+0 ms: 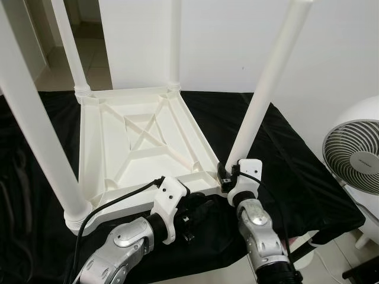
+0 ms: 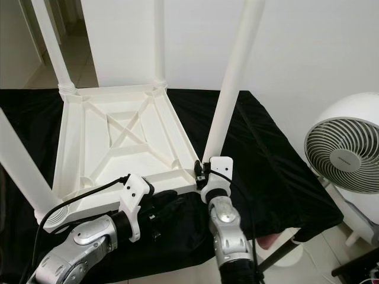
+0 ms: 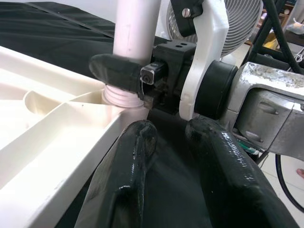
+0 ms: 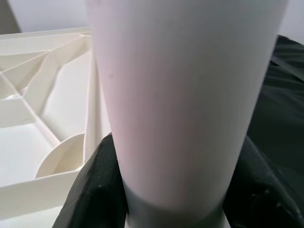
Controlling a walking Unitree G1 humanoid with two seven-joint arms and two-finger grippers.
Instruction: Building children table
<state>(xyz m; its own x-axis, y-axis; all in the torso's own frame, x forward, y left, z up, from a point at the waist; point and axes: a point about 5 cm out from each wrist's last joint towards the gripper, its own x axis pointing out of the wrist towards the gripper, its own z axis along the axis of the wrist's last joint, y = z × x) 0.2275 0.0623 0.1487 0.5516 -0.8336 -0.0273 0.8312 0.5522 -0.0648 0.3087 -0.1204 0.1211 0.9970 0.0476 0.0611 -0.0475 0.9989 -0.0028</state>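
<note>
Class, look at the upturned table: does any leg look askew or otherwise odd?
Yes. The near right leg leans outward, away from the tabletop, while the far legs stand about upright. The right tool grips it at its base, so it looks not fully seated. The left tool rests beside that corner.

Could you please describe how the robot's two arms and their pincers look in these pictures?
Both arms are silver metal with scuffed, rounded housings. Each wrist carries a white plastic bracket with dark screw holes and a black cable. The left pincer and right pincer have long, glossy black fingers.
</note>
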